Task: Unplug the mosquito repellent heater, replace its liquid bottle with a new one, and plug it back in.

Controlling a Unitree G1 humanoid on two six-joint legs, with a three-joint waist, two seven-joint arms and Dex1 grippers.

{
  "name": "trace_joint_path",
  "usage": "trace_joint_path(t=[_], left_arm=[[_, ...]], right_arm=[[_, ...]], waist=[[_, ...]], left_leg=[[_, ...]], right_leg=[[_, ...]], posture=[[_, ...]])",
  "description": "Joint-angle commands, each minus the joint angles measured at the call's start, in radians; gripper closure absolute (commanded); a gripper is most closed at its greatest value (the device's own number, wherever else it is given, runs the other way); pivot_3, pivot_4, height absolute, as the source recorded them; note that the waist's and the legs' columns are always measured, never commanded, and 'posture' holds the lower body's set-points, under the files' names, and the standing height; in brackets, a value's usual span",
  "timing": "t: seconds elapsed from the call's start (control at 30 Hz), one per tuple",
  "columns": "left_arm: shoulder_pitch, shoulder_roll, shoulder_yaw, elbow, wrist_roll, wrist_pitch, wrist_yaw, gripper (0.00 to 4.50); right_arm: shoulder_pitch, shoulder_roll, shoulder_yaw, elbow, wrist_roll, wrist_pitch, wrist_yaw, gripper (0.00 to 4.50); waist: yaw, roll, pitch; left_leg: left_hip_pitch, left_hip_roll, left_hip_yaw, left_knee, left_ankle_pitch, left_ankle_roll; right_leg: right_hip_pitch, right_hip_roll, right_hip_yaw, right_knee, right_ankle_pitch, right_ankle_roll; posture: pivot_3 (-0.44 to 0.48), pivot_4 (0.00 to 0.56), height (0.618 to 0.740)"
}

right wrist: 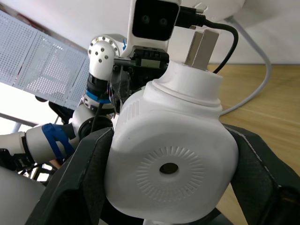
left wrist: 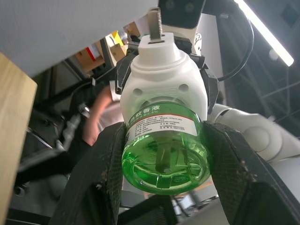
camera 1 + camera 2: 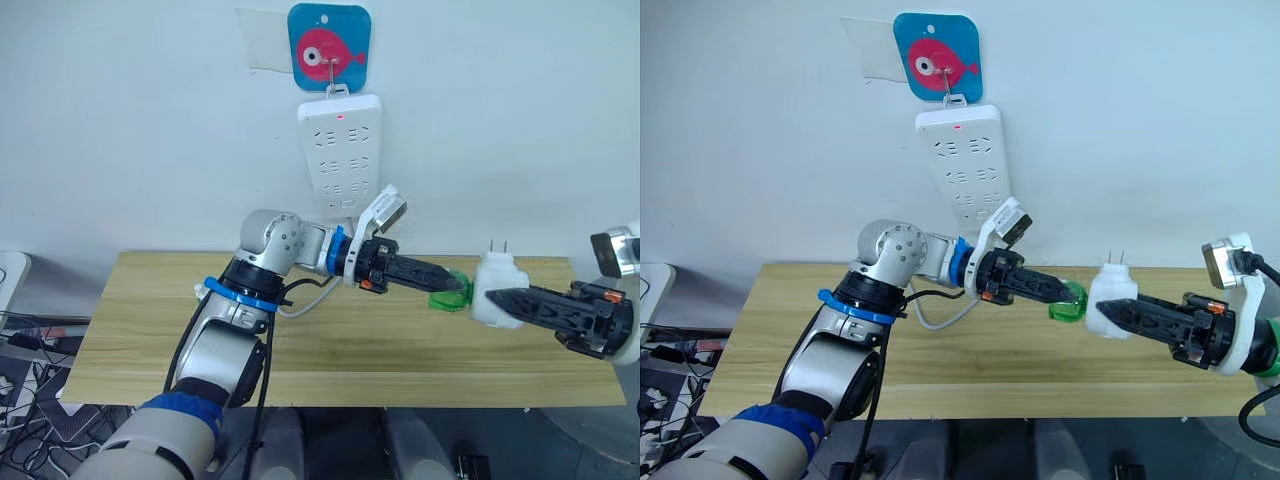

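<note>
The mosquito repellent heater (image 3: 494, 287) is a small white rounded unit with its two plug prongs pointing up, held above the table in my right gripper (image 3: 508, 299), which is shut on it. A green liquid bottle (image 3: 450, 291) sits between the fingers of my left gripper (image 3: 452, 288), which is opening. The bottle's neck is set into the heater's underside (image 2: 161, 89). In the right wrist view the heater (image 1: 169, 164) shows its round vented face between my fingers.
A long white power strip (image 3: 340, 150) hangs on the wall under a fish-picture hook (image 3: 329, 46), with a red light lit. The wooden table (image 3: 160, 330) lies below both arms. A grey cable (image 3: 305, 300) loops across the table near my left arm.
</note>
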Motion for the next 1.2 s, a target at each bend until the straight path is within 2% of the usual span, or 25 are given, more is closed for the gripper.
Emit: trace_joint_path(t=[0.03,0.17,0.27,0.43,0.5,0.57,0.63,0.7,0.77,0.93,1.07,1.2], left_arm=[[-0.004,-0.012,0.002,-0.049,-0.008,0.037,0.048,1.32],[0.010,0.014,-0.011,-0.088,0.005,-0.036,0.031,0.02],[0.031,0.055,-0.059,-0.138,0.029,-0.127,-0.023,0.02],[0.034,0.069,-0.014,-0.113,0.045,-0.186,0.001,0.02],[0.068,0.075,-0.016,-0.158,0.088,-0.303,0.006,0.02],[0.106,0.098,-0.042,-0.226,0.136,-0.447,-0.047,0.02],[0.123,0.119,-0.052,-0.266,0.143,-0.521,-0.112,0.02],[0.153,0.128,-0.075,-0.296,0.209,-0.719,-0.194,0.02],[0.186,0.112,-0.090,-0.286,0.304,-1.001,-0.264,0.02],[0.238,0.022,-0.092,-0.158,0.454,-1.581,-0.359,0.02],[0.231,-0.036,-0.099,-0.010,0.555,-1.923,-0.357,0.02],[0.193,-0.075,-0.089,0.126,0.586,-2.105,-0.342,0.02]], right_arm=[[0.008,-0.022,-0.013,-0.047,-0.008,0.004,-0.027,1.33],[0.023,-0.015,-0.018,-0.050,0.005,0.000,-0.041,1.33],[0.032,-0.014,-0.025,-0.046,0.023,-0.006,-0.053,1.33],[0.036,0.002,-0.030,-0.007,0.079,-0.030,-0.087,1.33],[0.041,0.021,-0.035,0.010,0.082,-0.033,-0.081,1.33],[0.055,0.024,-0.047,0.020,0.082,-0.026,-0.082,1.33],[0.063,0.025,-0.057,0.032,0.082,-0.018,-0.080,1.33],[0.065,0.022,-0.061,0.043,0.082,-0.013,-0.074,1.33],[0.059,0.028,-0.060,0.055,0.082,-0.013,-0.069,1.33],[0.042,0.034,-0.054,0.067,0.082,-0.010,-0.065,1.33],[0.023,0.044,-0.049,0.064,0.082,-0.008,-0.059,1.33],[0.001,0.048,-0.038,0.047,0.082,-0.013,-0.061,1.33]], waist=[[0.000,0.000,0.000],[0.001,0.000,0.000],[0.002,0.000,0.000],[0.002,0.000,0.000],[0.002,0.000,0.000],[0.003,0.000,0.000],[0.004,0.000,0.000],[0.006,0.000,0.000],[0.007,0.000,-0.001],[0.012,0.000,0.000],[0.014,0.000,0.000],[0.013,0.000,0.000]], left_leg=[[0.000,0.000,0.000,0.000,0.000,0.000],[0.000,0.000,0.001,0.001,0.001,-0.001],[0.000,0.000,0.001,0.000,0.001,-0.001],[0.000,0.000,0.001,0.001,0.001,-0.002],[0.000,0.000,0.001,0.001,0.001,-0.002],[0.000,0.000,0.001,0.000,0.001,-0.002],[0.000,0.000,0.002,0.000,0.001,-0.002],[0.000,0.000,0.002,0.000,0.001,-0.002],[0.000,0.000,0.003,0.001,0.001,-0.002],[0.000,0.000,0.004,0.001,0.001,-0.002],[0.000,0.000,0.004,0.001,0.000,0.001],[0.000,-0.001,0.004,0.001,-0.001,0.002]], right_leg=[[0.000,0.000,0.000,0.000,0.000,0.000],[0.000,0.000,0.000,0.000,0.000,0.000],[0.000,0.000,0.000,0.000,0.000,0.000],[0.000,-0.001,0.001,0.000,0.000,0.000],[0.000,-0.001,0.000,0.000,0.000,0.000],[0.000,-0.001,0.001,0.000,0.000,0.000],[0.000,-0.001,0.001,0.000,0.000,0.000],[0.000,-0.001,0.001,0.000,0.000,0.000],[0.000,-0.001,0.001,0.000,0.000,0.000],[0.000,-0.001,0.002,0.000,0.001,0.000],[0.000,-0.001,0.003,0.000,0.001,0.000],[0.000,-0.001,0.003,0.000,0.001,0.000]], posture=[[0.000,0.258,0.740],[0.000,0.258,0.740],[0.005,0.246,0.740],[0.012,0.239,0.740],[0.012,0.243,0.740],[0.012,0.243,0.740],[0.017,0.242,0.740],[0.016,0.245,0.740],[0.017,0.243,0.740],[0.014,0.249,0.740],[0.007,0.253,0.740],[-0.001,0.257,0.740]])
